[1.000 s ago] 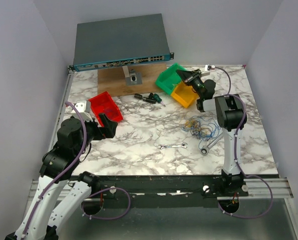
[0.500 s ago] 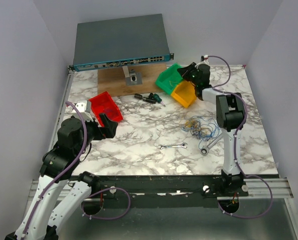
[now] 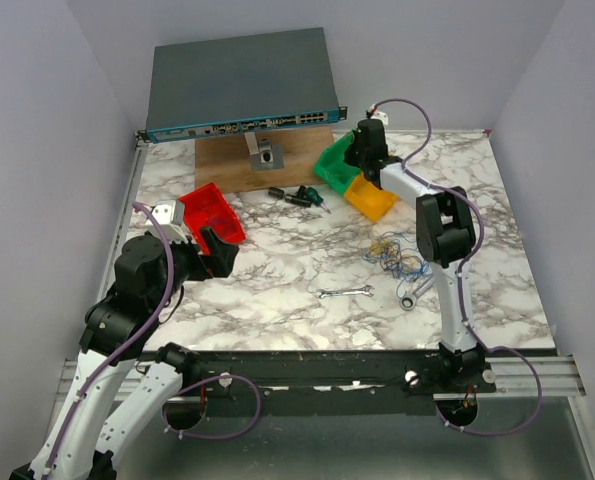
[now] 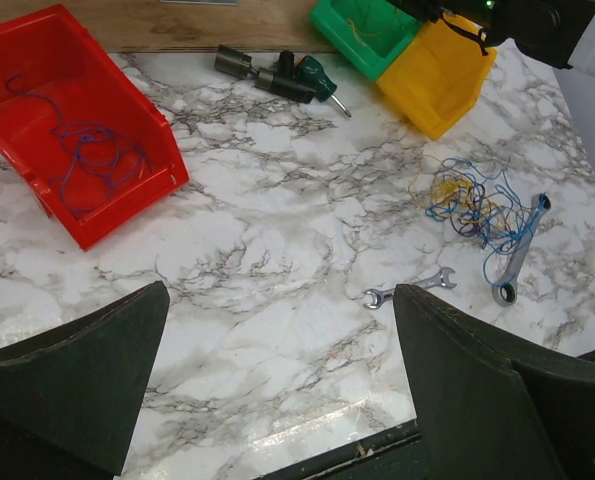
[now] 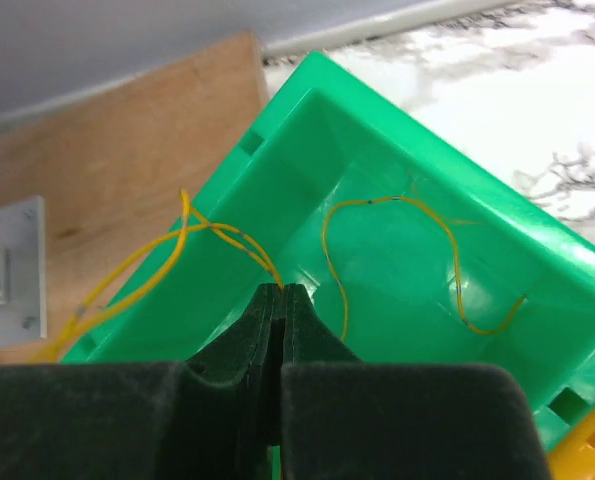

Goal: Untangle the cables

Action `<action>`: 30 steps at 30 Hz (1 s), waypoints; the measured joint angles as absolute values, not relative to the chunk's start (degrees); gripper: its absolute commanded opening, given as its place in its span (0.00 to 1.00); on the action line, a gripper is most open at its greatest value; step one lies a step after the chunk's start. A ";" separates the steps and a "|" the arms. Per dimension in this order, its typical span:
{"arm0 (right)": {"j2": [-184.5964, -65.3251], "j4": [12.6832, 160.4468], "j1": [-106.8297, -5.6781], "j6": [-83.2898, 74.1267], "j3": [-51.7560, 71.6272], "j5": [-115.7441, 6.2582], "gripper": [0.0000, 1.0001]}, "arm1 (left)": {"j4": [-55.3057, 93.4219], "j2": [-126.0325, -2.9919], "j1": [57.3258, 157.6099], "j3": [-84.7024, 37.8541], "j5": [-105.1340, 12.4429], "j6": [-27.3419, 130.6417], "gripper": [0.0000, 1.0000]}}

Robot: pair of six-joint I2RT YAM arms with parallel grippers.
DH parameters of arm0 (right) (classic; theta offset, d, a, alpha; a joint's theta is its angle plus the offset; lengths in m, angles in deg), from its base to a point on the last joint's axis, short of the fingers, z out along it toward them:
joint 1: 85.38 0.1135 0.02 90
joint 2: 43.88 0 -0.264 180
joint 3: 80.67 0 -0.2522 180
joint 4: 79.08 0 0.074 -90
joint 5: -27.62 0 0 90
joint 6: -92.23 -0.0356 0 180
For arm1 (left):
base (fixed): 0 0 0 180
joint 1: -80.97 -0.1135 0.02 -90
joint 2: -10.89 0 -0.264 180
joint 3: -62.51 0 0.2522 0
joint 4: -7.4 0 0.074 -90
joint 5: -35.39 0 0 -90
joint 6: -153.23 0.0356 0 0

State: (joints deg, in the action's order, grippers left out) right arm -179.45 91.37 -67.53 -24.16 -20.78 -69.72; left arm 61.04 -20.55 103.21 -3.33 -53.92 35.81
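The cables lie as a small blue and yellow tangle on the marble table, also seen as the tangle in the left wrist view. My right gripper is shut on a single yellow wire over the green bin; the strand trails out over the bin's left rim. Another yellow wire lies inside that bin. From above, the right gripper hangs over the green bin. My left gripper stands wide open and empty above the table's near left.
A red bin holds loose blue wires. A yellow bin sits next to the green one. Two wrenches lie near the tangle. A screwdriver and sockets, a wooden board and a network switch are at the back.
My right gripper has turned and come down over the green bin, still shut on the yellow wire. The left arm has not moved.
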 measured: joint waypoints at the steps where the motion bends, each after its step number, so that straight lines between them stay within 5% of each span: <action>1: -179.45 89.40 -67.18 -23.68 -21.04 -70.57 0.01 | 61.04 -20.55 103.21 -3.33 -53.85 35.79 0.99; 11: -175.62 73.38 -67.14 -23.22 -18.57 -81.50 0.01 | 61.11 -20.88 103.21 -3.33 -53.46 35.77 0.99; 19: -176.76 56.40 -67.47 -25.58 -24.10 -85.08 0.37 | 61.76 -21.68 103.21 -3.44 -53.52 36.27 0.99; 30: -175.29 49.75 -67.49 -26.19 -27.90 -85.10 0.53 | 64.01 -23.15 103.21 -4.16 -53.55 37.97 0.99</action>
